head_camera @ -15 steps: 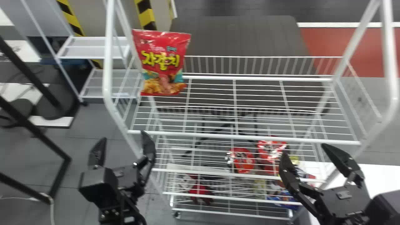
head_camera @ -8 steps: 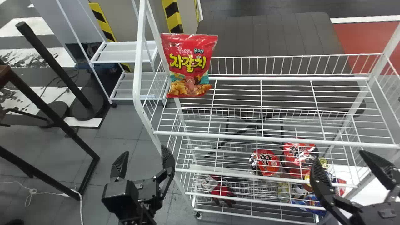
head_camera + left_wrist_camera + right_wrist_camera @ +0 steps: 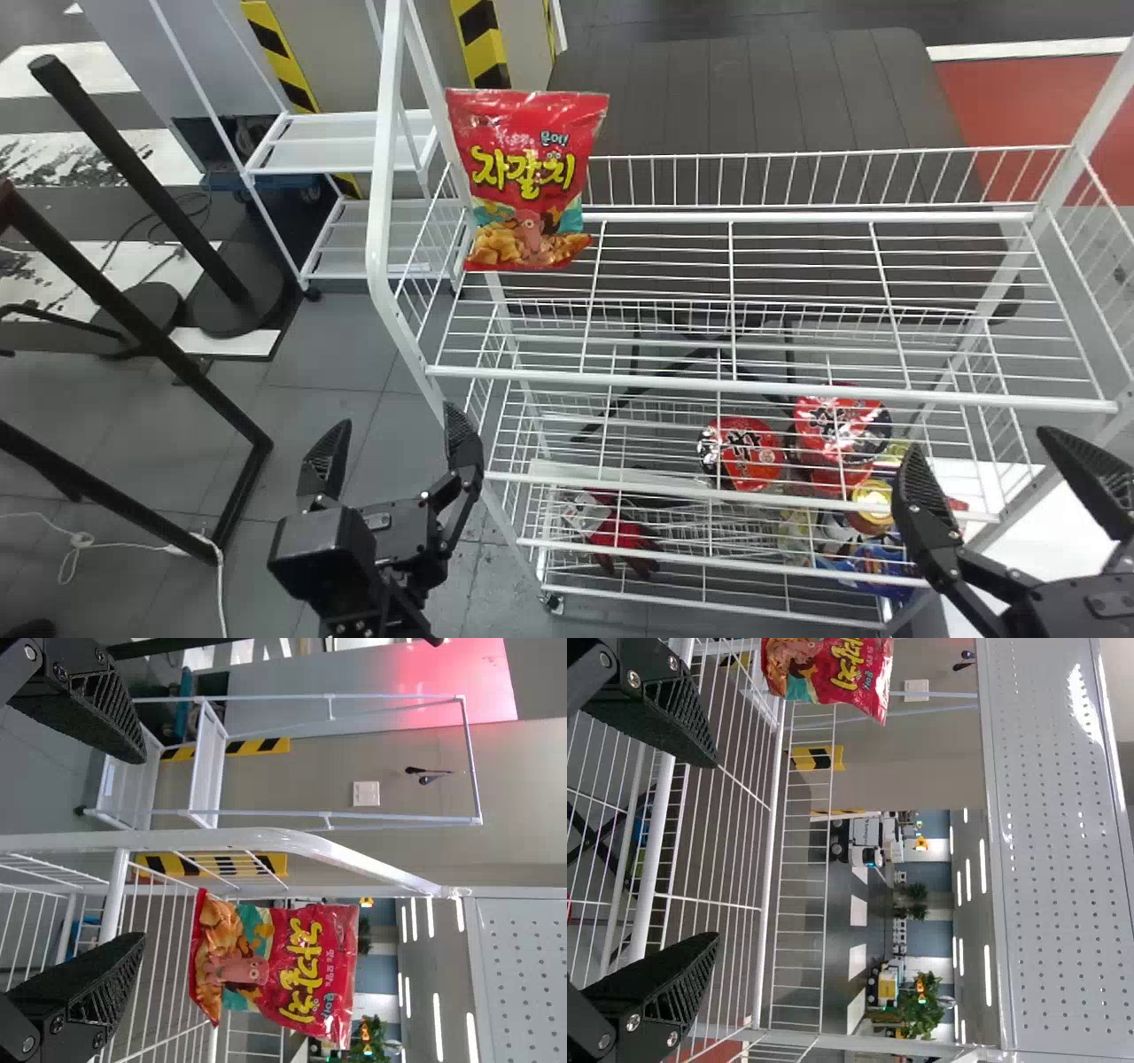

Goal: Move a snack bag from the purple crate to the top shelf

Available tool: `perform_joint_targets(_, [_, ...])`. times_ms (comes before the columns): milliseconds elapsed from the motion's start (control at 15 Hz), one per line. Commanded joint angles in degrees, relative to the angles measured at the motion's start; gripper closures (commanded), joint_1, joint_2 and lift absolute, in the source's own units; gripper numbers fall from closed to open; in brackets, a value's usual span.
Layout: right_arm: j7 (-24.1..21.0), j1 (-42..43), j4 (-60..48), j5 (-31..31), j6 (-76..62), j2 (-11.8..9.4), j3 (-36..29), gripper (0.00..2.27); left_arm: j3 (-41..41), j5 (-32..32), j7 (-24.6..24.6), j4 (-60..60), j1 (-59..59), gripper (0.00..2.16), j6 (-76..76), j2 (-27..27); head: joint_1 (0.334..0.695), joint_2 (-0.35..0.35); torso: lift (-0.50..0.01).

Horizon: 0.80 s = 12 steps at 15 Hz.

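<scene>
Glossy red snack bag (image 3: pixel 530 177) stands on the white wire top shelf (image 3: pixel 797 385); black left end effector (image 3: pixel 396 418) and right end effector (image 3: pixel 979 441) gape wide. I'd retreat without jolting it.

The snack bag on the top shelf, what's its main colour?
Mostly red; the snack bag shows best in the head view.

Grey tiled floor (image 3: pixel 276 487) noted at eight o'clock in head view. Slim white rack (image 3: pixel 354 158) and black post (image 3: pixel 142 182) seen at ten; yellow-black striping (image 3: pixel 481 44) at eleven; dark ribbed surface (image 3: pixel 762 89) at one; red floor patch (image 3: pixel 1001 106) at two. Ceiling light strips (image 3: pixel 988 974) and greenery (image 3: pixel 921 1014) recorded in right wrist view.
</scene>
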<state>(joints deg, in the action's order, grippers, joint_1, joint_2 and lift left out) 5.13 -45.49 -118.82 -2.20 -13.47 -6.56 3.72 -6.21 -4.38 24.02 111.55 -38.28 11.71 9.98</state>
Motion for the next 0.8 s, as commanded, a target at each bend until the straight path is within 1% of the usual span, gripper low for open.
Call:
perform_joint_targets(0, [0.06, -0.04, 0.34, 0.0, -0.28, 0.23, -0.11, 0.14, -0.38, -0.02, -0.02, -0.02, 0.05, 0.12, 0.29, 0.04, 0.695, 0.159, 0.0])
perform_joint_targets(733, [1.55, -0.3, 1.05, -1.14, -1.69, 0.23, -0.46, 0.14, -1.17, -0.02, 0.24, -0.46, -1.18, 0.12, 4.86, -0.23, 0.695, 0.143, 0.0])
